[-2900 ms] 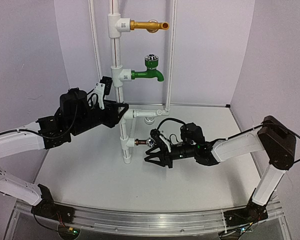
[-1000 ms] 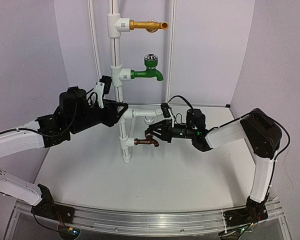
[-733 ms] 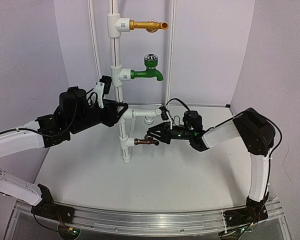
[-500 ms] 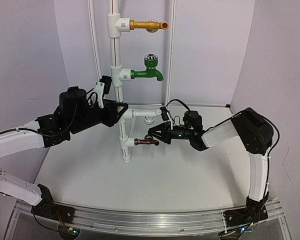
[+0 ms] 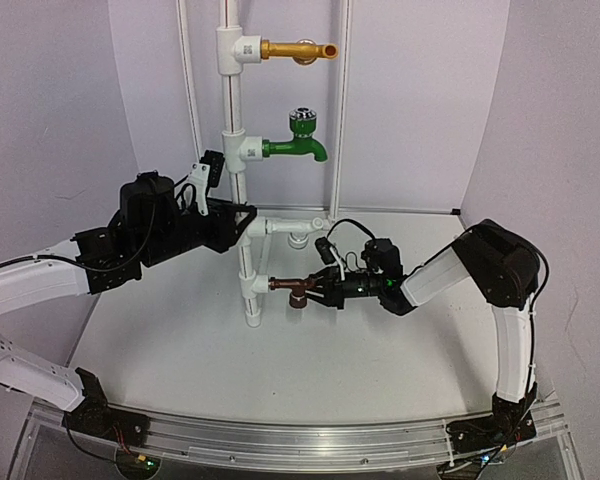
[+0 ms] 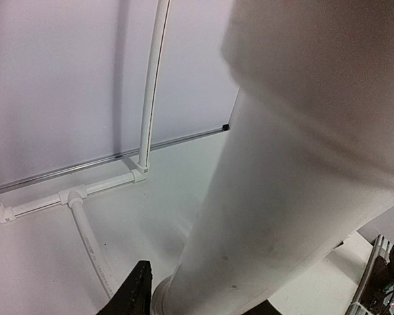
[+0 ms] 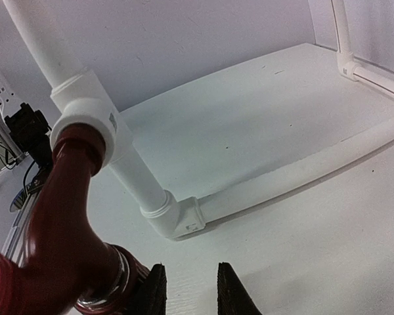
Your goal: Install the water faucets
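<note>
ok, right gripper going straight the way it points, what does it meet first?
Likely the brown faucet, directly ahead of the right gripper in the top view; behind it the tee fitting on the vertical pipe. Whether they touch is unclear.

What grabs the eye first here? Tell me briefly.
A white pipe stand rises mid-table, with a gold faucet on top and a green faucet below. At its lowest tee sits a brown faucet, the right tool beside it; the left tool grips the stand higher up.
</note>
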Robot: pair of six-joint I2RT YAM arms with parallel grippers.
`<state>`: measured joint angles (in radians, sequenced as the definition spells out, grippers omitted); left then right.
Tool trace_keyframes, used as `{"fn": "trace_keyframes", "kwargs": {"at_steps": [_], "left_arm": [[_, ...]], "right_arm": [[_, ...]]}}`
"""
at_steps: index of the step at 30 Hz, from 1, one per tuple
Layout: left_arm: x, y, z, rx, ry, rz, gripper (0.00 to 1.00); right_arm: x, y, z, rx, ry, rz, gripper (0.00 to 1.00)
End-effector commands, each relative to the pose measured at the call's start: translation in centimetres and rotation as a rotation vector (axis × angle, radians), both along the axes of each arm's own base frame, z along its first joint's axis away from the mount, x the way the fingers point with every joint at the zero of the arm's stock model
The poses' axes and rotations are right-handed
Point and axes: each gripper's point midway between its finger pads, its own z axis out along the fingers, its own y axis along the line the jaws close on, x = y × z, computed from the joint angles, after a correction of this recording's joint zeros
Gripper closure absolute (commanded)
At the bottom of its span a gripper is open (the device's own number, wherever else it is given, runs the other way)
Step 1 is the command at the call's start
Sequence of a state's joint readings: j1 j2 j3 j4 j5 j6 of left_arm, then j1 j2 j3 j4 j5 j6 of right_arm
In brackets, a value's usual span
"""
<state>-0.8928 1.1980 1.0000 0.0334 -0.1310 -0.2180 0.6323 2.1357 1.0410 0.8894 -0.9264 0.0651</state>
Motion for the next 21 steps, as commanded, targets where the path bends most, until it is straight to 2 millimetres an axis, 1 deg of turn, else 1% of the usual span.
{"fn": "trace_keyframes", "kwargs": {"at_steps": [1, 3, 6, 10, 16, 21], "left_arm": [[0.0, -0.1, 2.7, -0.083, 0.01, 0.003, 1.0], [0.1, 0.0, 2.7, -0.083, 0.009, 0.004, 1.0], [0.1, 0.0, 2.7, -0.085, 0.008, 0.005, 1.0], [0.1, 0.0, 2.7, -0.09, 0.008, 0.004, 1.0], [0.1, 0.0, 2.6, -0.089, 0.013, 0.005, 1.0], [0.1, 0.0, 2.5, -0.089, 0.013, 0.008, 1.0]], "right_arm": [[-1.8, -0.1, 1.0, 0.023, -0.029, 0.062, 0.73], [-2.5, -0.3, 1.4, 0.033, -0.017, 0.076, 0.71], [-3.8, -0.4, 2.4, 0.063, -0.023, 0.089, 0.7], [-5.1, 0.0, 3.5, 0.094, -0.024, 0.097, 0.69], [-5.5, 0.6, 5.5, 0.159, -0.034, 0.091, 0.68], [-6.0, 0.4, 8.4, 0.208, -0.062, 0.088, 0.67]]}}
